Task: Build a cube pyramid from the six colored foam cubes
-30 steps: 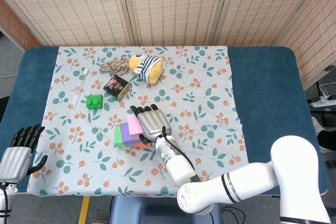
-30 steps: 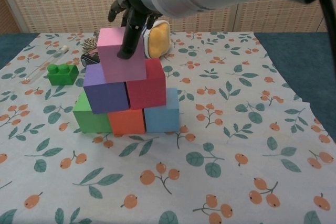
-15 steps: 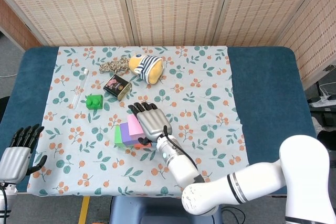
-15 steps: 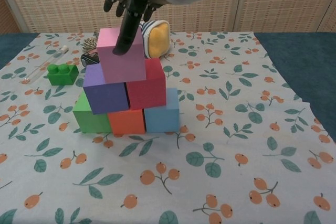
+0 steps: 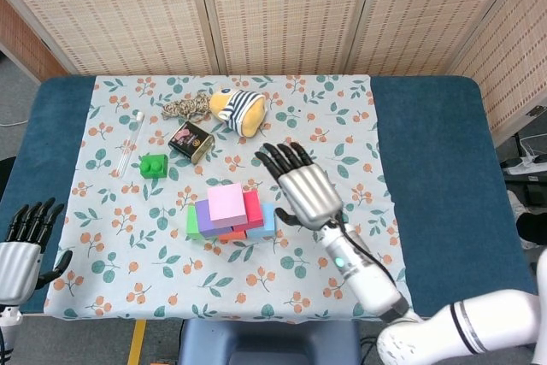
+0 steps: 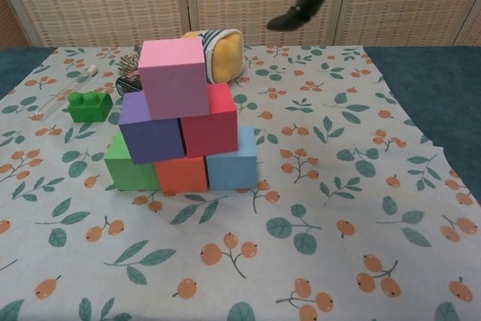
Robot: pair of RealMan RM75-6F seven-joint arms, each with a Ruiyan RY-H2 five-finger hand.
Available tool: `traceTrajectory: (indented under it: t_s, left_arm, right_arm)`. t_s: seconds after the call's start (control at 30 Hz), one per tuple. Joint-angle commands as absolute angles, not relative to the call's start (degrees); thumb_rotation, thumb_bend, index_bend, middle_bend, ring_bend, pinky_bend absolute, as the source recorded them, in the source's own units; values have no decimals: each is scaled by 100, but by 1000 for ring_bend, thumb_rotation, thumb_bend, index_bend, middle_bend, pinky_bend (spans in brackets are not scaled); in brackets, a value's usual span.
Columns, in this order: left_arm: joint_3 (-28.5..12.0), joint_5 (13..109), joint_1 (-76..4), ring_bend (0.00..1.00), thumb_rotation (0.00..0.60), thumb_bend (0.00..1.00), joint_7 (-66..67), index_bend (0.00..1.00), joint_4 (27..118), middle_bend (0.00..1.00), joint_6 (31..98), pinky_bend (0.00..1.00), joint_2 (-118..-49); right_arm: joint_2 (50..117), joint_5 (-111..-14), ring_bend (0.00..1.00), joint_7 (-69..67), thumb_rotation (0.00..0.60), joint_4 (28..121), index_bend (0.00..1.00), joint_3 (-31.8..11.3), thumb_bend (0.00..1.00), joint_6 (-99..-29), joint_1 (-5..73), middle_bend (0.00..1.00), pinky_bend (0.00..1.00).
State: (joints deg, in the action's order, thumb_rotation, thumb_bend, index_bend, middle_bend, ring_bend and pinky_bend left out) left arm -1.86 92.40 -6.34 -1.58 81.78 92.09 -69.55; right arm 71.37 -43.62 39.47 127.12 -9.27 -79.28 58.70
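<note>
Six foam cubes (image 6: 180,129) stood stacked at the surface's centre, the pink cube (image 6: 173,77) on top. At eight o'clock the left hand (image 5: 21,250) idled, fingers released; at three o'clock the right hand (image 5: 304,191) hovered spread, empty. Building seemed complete; only retreat remained.

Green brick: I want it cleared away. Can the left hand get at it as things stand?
Probably yes: the left hand is open and empty, and bare cloth lies between it and the green brick.
</note>
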Motion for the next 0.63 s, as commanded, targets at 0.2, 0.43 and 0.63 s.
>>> traceTrajectory:
  t_s: [0.2, 0.43, 0.63]
  left_arm:
    - [-168, 9406, -593, 0, 600, 351, -3, 0, 8079, 0, 9357, 46, -7099]
    - [-75, 9410, -604, 0, 600, 352, 555, 0, 8360, 0, 9151, 44, -7105]
    - [-65, 9420, -661, 0, 600, 352, 613, 0, 8405, 0, 9032, 43, -7130]
  right_arm:
    - [6899, -8255, 0, 1819, 600, 10798, 0, 1819, 177, -9428, 2769, 0, 0]
    - [7225, -8550, 0, 718, 600, 9267, 0, 1771, 177, -10060, 1653, 0, 0]
    - [7214, -8439, 0, 722, 600, 9196, 0, 1459, 177, -9733, 1480, 0, 0]
